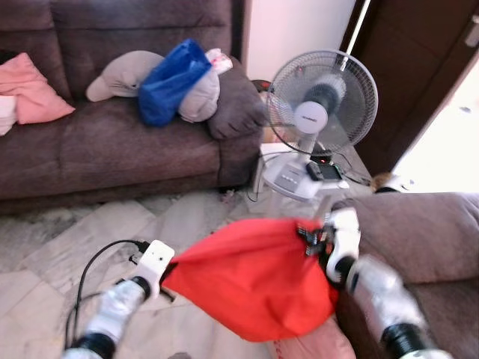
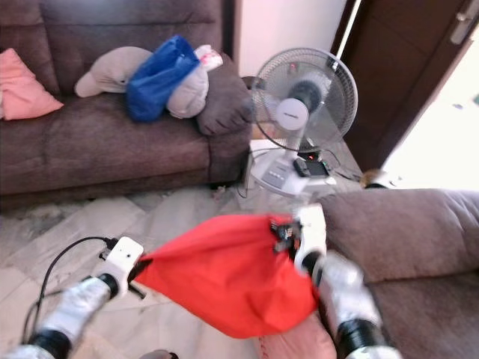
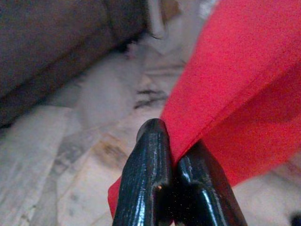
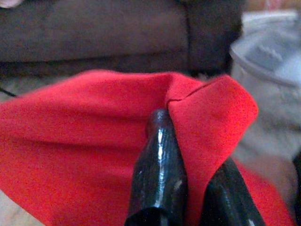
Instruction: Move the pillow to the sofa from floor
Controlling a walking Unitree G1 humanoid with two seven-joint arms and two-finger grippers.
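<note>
Soft red fabric pillow (image 1: 254, 280) hangs in the air above the pale marble floor (image 1: 112, 232), stretched between both arms. Left end effector (image 3: 176, 162) pinches one corner of it, black fingers pressed together on the cloth. Right end effector (image 4: 188, 141) pinches the opposite corner. Long brown fabric sofa (image 1: 112, 142) stands well apart behind, carrying a blue bag (image 1: 171, 81) and a pink cushion (image 1: 34, 90). White pedestal fan (image 1: 322, 97) stands beside the sofa.

Head downward; wrists close on pillow (image 3: 244, 94)
</note>
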